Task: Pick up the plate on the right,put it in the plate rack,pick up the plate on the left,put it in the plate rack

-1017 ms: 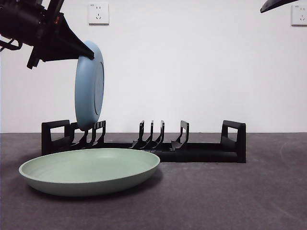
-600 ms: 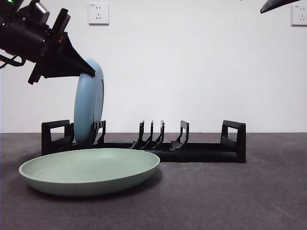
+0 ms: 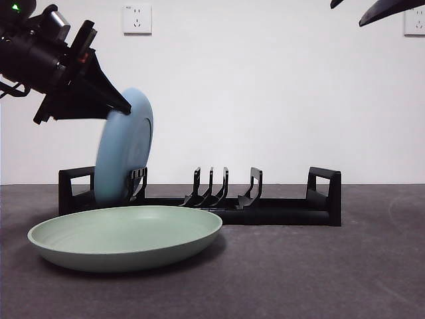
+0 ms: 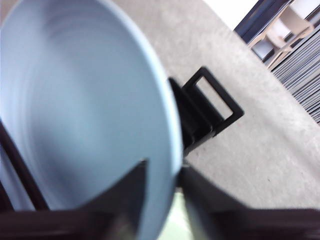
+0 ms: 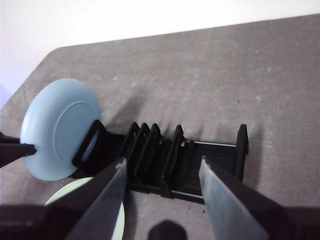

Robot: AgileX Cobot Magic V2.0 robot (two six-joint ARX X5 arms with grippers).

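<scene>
Blue plate going into the rack's left end, green plate waiting in front.

The left gripper point(image 3: 123, 106), at about 10 o'clock in the front view, is letting go of the top rim of the round pale blue plate point(image 3: 123, 156); it stands on edge, tilted, its lower edge down among the prongs of the long black plastic plate rack point(image 3: 279, 209). The plate looks rigid, light and smooth, so a rim grip suits. The shallow sage-green plate point(image 3: 125, 236) lies flat just before the rack. The right gripper point(image 5: 162, 197) hangs high, jaws spread wide.

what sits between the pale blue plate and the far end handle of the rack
Only the long black plastic plate rack's own empty upright prongs, as the front view shows. The round pale blue plate stands at one end, the left pincer opening around its rim.
</scene>
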